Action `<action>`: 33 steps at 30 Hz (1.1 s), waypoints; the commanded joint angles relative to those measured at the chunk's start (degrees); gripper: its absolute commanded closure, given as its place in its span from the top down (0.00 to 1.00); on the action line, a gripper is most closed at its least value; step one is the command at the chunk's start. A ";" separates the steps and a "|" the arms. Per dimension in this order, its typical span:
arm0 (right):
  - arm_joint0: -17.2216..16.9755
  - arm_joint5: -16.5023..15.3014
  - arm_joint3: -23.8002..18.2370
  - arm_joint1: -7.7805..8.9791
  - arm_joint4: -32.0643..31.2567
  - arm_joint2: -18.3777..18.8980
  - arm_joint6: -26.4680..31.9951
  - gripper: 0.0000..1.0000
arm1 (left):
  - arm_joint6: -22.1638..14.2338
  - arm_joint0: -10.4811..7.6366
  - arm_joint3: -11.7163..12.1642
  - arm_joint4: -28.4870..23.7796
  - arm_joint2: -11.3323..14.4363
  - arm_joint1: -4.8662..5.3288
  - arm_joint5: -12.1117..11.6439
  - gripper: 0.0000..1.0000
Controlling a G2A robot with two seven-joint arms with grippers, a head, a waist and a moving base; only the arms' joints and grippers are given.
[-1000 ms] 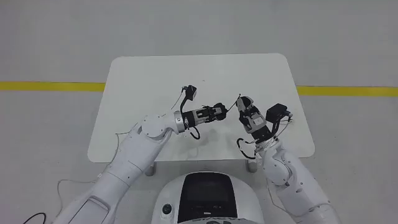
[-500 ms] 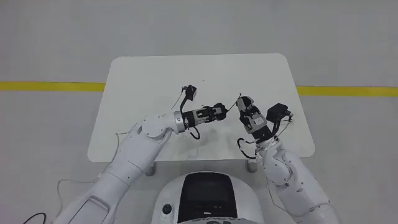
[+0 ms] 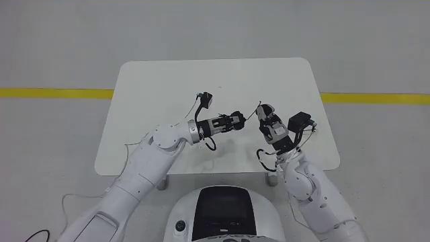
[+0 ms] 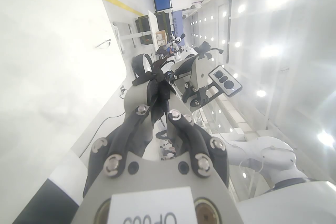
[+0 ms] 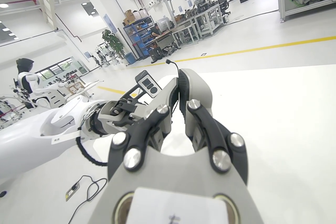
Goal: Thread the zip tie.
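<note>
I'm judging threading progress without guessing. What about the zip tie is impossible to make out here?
- Top view: the zip tie between left gripper and right gripper is too small to show whether its tail has entered the head.
- Left wrist view: its dark end at the fingertips is blurred.
- Right wrist view: shut fingers hide the tie's lower part.

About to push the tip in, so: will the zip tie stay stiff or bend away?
Probably springy, not stiff: the zip tie curves where it rises free of the right hand. It looks thin, so likely light and apt to buckle if pushed end-on.
</note>
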 commanded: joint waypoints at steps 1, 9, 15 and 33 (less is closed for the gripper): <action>0.11 0.04 0.10 -0.04 -0.04 -0.06 0.08 0.00 | 0.00 0.00 0.00 0.00 0.00 0.00 0.00 0.00; 0.40 0.28 0.48 -0.17 -0.26 -0.19 0.32 0.00 | 0.00 0.00 0.00 0.00 0.00 0.00 0.00 0.00; 0.51 0.52 0.78 -0.27 -0.43 -0.24 0.40 0.00 | 0.00 0.00 0.00 0.00 0.00 0.00 0.00 0.00; 0.84 0.91 1.36 -0.47 -1.13 -0.35 1.38 0.00 | 0.00 0.00 0.00 0.00 0.00 0.00 0.00 0.00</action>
